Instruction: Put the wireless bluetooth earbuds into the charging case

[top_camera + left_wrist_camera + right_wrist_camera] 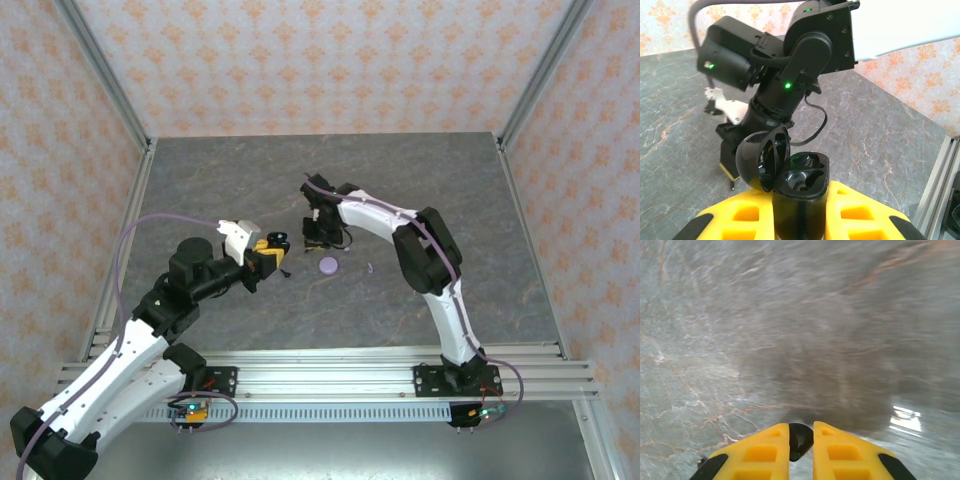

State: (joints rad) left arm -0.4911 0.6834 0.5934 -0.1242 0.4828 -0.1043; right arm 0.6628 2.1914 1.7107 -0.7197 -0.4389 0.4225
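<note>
Earbuds: one black earbud (799,441) sits pinched between the right gripper's (801,432) yellow fingers (765,452), right at their tips. A pale lavender earbud (370,267) lies on the table, near that gripper, on its base-ward side and out to its right.
Right gripper: clenched on the black earbud and pointing down at the table. The wrist view is blurred, so I cannot tell whether the earbud touches the surface.
Charging case (801,192): black and upright, wedged between the left gripper's (800,212) fingers. Both of its wells face up and are bare.
Lid (762,160): swung open on its hinge, tilted off to one side of the case.
Left gripper: grasping the case by its lower body.
Spacing: seen from above, the right gripper (320,240) hangs just past the left gripper's (270,252) fingertips and to their right, near but apart.
Lavender disc (329,265): flat on the table, just on the base-ward side of the right gripper and to the right of the left gripper.
Table (420,190): grey, marbled stone look.
</note>
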